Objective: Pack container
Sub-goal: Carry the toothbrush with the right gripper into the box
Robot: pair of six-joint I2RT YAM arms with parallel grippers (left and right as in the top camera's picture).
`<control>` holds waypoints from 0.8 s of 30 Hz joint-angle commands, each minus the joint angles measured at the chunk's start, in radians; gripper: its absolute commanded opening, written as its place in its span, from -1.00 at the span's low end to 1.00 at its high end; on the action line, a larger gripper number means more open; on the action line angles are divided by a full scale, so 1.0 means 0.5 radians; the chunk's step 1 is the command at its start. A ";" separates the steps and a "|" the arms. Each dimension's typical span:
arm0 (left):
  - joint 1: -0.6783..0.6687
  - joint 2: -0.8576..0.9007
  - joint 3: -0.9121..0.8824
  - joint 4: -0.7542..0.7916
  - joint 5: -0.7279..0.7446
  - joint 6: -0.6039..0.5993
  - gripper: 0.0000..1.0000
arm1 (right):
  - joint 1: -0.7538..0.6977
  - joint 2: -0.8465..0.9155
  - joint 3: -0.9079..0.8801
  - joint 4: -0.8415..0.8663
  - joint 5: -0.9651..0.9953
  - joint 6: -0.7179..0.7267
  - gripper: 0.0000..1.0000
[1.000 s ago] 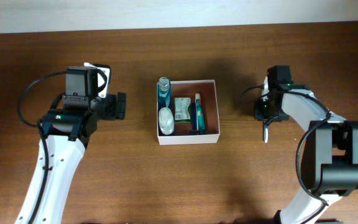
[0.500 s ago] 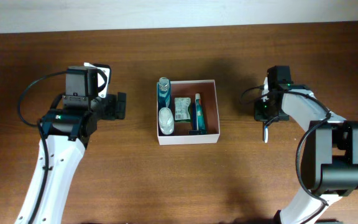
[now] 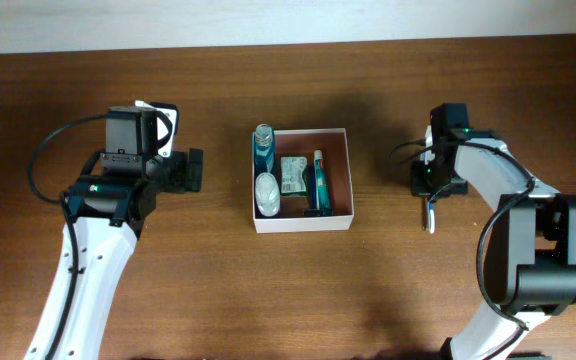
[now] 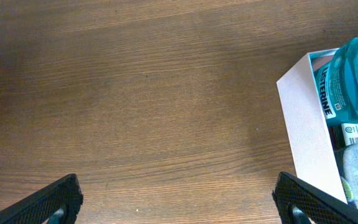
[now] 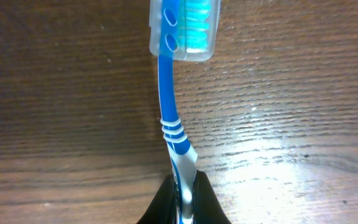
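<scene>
Two wide strips of bare brown wooden table [image 3: 388, 290] flank the square white-walled container [image 3: 302, 225] (mid-table, toiletries [image 3: 292, 175] inside). The right gripper [image 5: 182, 196] clamps its jaws on a blue plastic toothbrush [image 5: 168, 118]; the left gripper [image 4: 179, 202], jaws spread wide, sits near the container's left edge.

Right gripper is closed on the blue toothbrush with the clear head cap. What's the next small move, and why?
Probably a short lift straight up: the right gripper is shut on the handle of the blue capped toothbrush, which looks flat on the wooden table, and it must clear the wall of the white-walled square container.
</scene>
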 commanded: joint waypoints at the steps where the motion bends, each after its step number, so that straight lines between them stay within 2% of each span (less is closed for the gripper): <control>1: 0.006 0.010 0.007 0.005 0.015 0.031 0.99 | -0.005 0.004 0.111 -0.065 0.010 0.029 -0.92; 10: 0.006 0.010 0.007 0.005 0.014 0.032 0.99 | 0.075 -0.090 0.451 -0.422 -0.014 0.127 -0.92; 16: 0.006 0.010 0.007 0.005 0.014 0.031 0.99 | 0.296 -0.207 0.680 -0.590 -0.095 0.173 -0.92; 21: 0.006 0.010 0.007 0.005 0.014 0.032 0.99 | 0.522 -0.290 0.736 -0.620 -0.111 0.175 -0.92; 24: 0.006 0.010 0.007 0.005 0.014 0.031 0.99 | 0.638 -0.311 0.735 -0.619 -0.111 0.304 -0.92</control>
